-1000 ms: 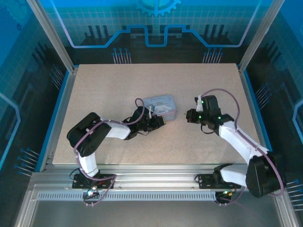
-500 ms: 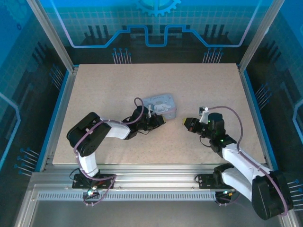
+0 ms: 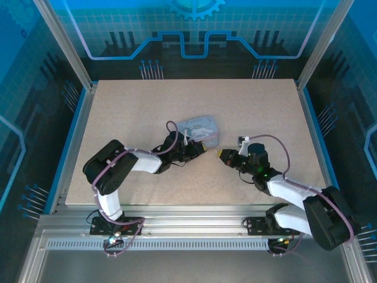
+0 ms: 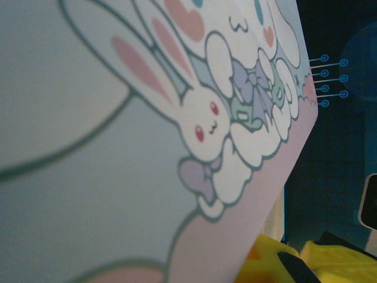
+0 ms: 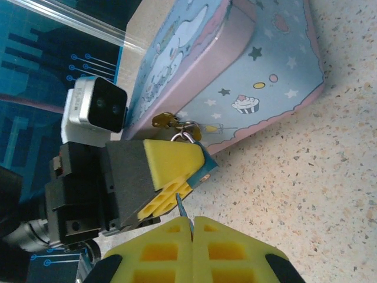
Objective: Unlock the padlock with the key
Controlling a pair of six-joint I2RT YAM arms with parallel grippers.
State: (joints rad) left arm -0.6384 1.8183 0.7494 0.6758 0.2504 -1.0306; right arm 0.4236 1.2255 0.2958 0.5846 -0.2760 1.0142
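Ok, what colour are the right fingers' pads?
Yellow pads, clearest in the right wrist view.

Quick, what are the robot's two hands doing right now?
Left gripper: closed, seemingly pinching the padlock on the tin.
Right gripper: closed, holding the key.

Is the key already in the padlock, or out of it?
Out. The key sticks up from the shut right gripper, its tip short of the padlock, which the left gripper holds at the tin's clasp.
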